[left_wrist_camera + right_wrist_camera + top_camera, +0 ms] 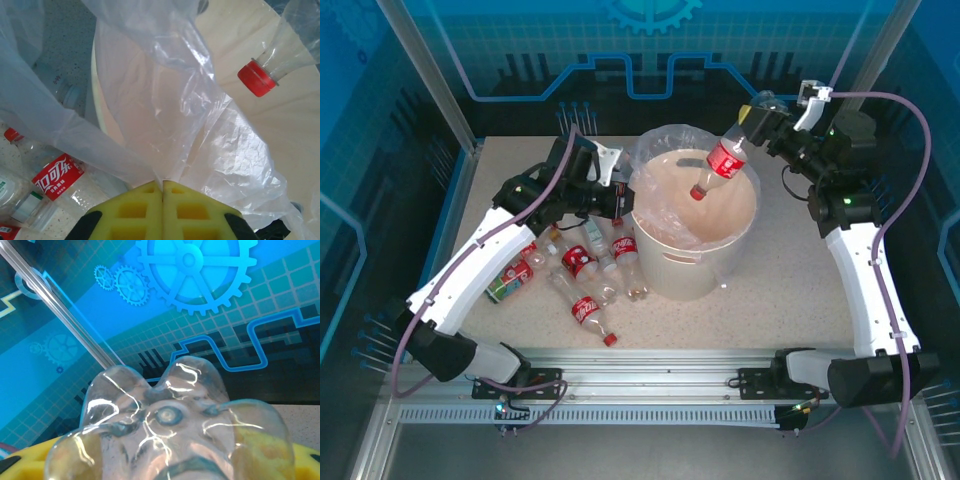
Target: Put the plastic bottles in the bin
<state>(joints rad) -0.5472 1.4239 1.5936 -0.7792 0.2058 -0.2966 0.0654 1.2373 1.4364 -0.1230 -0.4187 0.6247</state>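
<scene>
Though cut off below, left tool [162, 192] clenched on liner [165, 125]; right tool [757, 123] grasping bottle [725, 158].

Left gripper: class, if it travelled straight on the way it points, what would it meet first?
The clear bag liner, apparently pinched at the left gripper's tips; the bin's inner wall looks next.

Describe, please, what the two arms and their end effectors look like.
Both the left arm and right arm have white link shells, black joints with small green lights, and a mauve cable looping alongside. The left end effector has yellow fingers with square recesses; the right end effector also shows yellow fingers.
</scene>
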